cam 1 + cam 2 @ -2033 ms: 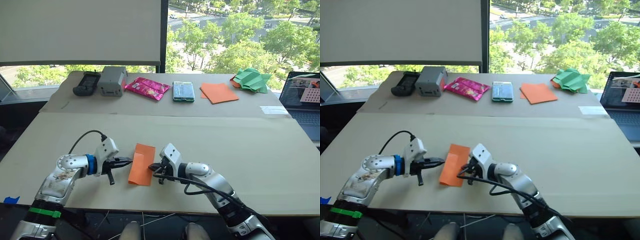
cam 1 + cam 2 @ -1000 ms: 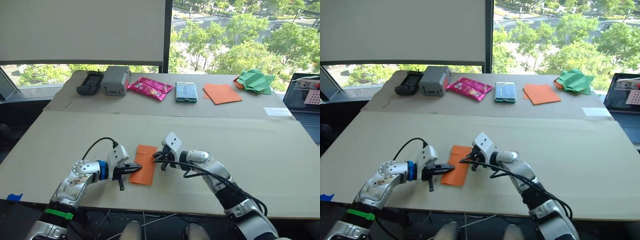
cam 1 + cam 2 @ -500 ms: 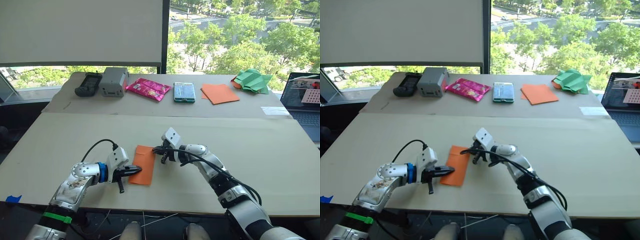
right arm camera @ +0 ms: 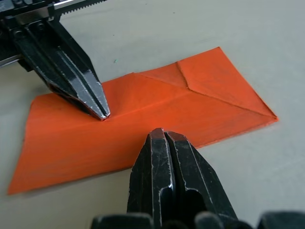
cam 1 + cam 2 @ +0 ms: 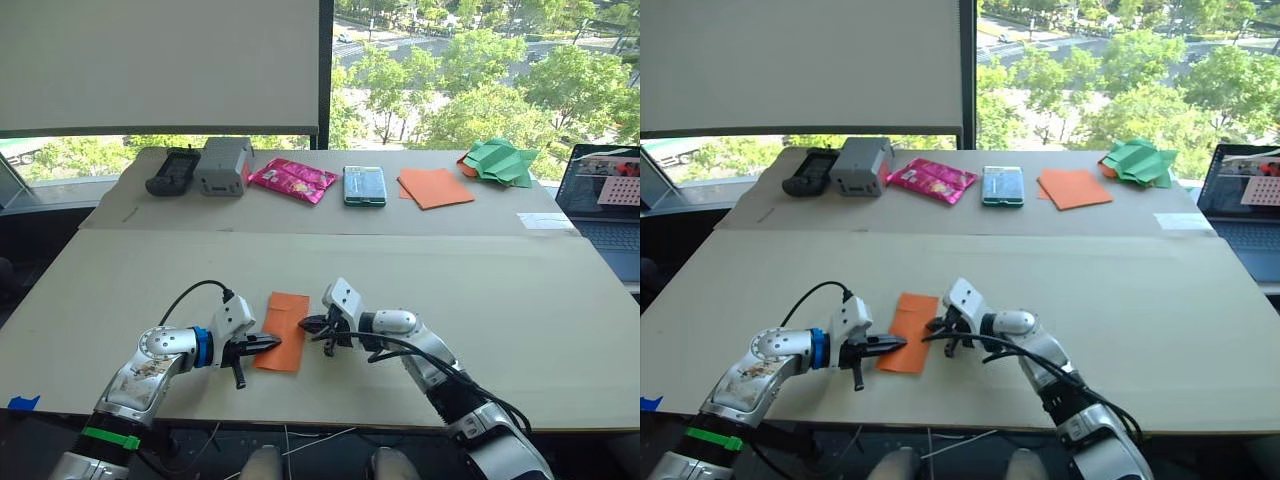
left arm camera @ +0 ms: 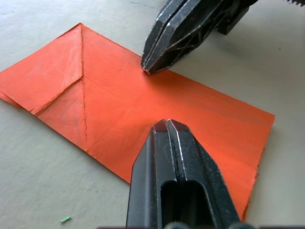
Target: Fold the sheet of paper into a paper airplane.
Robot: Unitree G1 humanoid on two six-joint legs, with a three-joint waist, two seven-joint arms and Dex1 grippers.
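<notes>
Left eye view: the sheet of paper [image 5: 283, 331] lies flat on the near part of the counter [image 5: 520, 310], folded to a narrow strip running near to far. My left claw [image 5: 270, 342] comes in from the left, tip on the sheet's near-left part. My right claw [image 5: 309, 325] comes in from the right, tip at the sheet's right edge. On the far counter: a neat stack of orange sheets [image 5: 435, 186], crumpled green paper [image 5: 500, 161], a pink snack pack [image 5: 293, 179], a green box [image 5: 364, 184], a grey device [image 5: 223, 165]. A laptop [image 5: 605, 205] sits far right.

Right eye view: same layout, both claws meeting over the sheet from opposite sides.

Left wrist view: my left claw's fingers are together, tip pressed on the orange surface. The right claw's tip, also together, touches the sheet's opposite long edge. One end has a corner flap folded in as a triangle, with creases showing.

Right wrist view: my right claw's fingers are together, just at the sheet's edge; the left claw's tip pins the sheet along the centre crease.

Step, my judgement: early folding, pressing the crease flat; no airplane yet. Next move likely calls for one claw to pin while the other parts, lifts a corner and folds it toward the centre line. The thin paper may slide.
</notes>
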